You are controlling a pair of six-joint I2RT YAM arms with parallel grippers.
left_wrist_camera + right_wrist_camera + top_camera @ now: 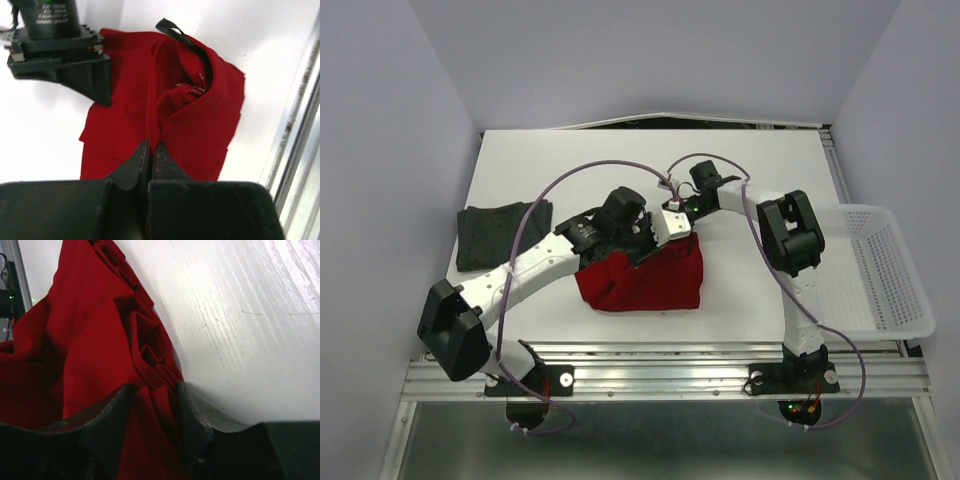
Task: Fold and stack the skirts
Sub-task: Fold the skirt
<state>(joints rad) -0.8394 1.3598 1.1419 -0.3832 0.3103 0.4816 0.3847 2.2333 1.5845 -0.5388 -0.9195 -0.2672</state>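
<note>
At mid-frame, the left gripper [151, 146] and right gripper [153, 390] each pinch the red skirt [650, 280]; the grey skirt [500, 235] lies folded at left.

The red skirt [650, 285] is plain; the charcoal skirt [500, 235] is finely dotted.

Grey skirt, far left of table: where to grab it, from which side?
Likely best: pinch the grey skirt at its right edge, with the left pincer coming in low from the right. It lies flat and folded, so only an edge offers a lip, and it sits on that pincer's side. That pincer is shut on the red skirt for now.
</note>
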